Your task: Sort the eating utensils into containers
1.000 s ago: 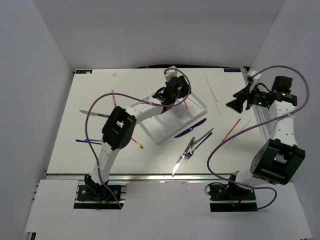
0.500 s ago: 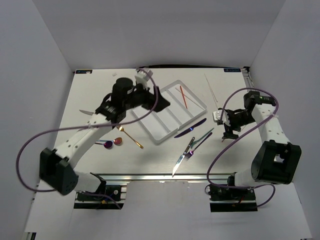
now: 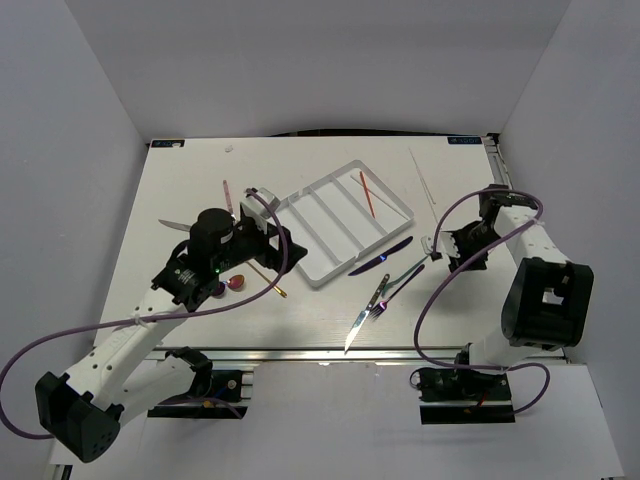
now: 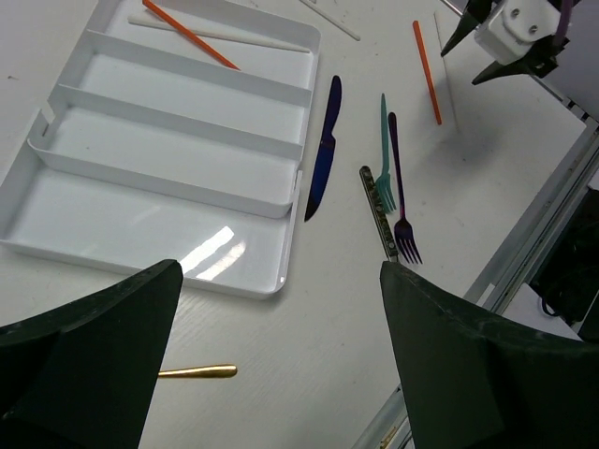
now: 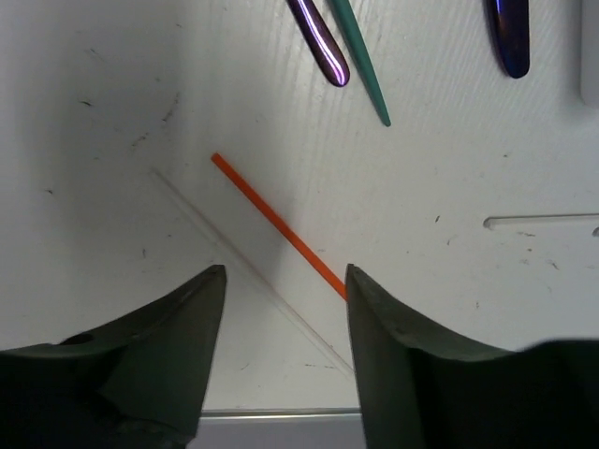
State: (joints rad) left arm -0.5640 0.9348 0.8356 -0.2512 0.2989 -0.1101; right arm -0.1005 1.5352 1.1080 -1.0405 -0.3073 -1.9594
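Observation:
The white tray (image 3: 385, 225) (image 4: 56, 224) lies at an angle mid-table; an orange chopstick (image 3: 367, 193) (image 4: 192, 36) and a white one lie in its far compartment. My left gripper (image 3: 283, 243) (image 4: 280, 266) hovers wide open and empty off the tray's near-left corner, above a gold spoon (image 3: 265, 277) (image 4: 197, 372). A purple knife (image 3: 380, 262) (image 4: 323, 150), teal fork (image 4: 384, 154), purple fork (image 4: 401, 192) and silver knife (image 3: 358, 325) lie right of the tray. My right gripper (image 3: 447, 253) (image 5: 285, 271) is low and open, straddling an orange chopstick (image 5: 276, 224) and a clear chopstick (image 5: 234, 248).
A red-bowled spoon (image 3: 237, 282) and a purple spoon (image 3: 217, 290) lie under the left arm. A silver knife (image 3: 172, 225) and a pink stick (image 3: 226, 192) lie at the left. White chopsticks (image 3: 425, 185) lie at the back right. The table's metal right-side rail (image 5: 281, 426) is just behind my right fingers.
My left arm has drawn back from the tray toward the near left, its jaws now wide open. My right gripper has dropped toward the table over the orange chopstick.

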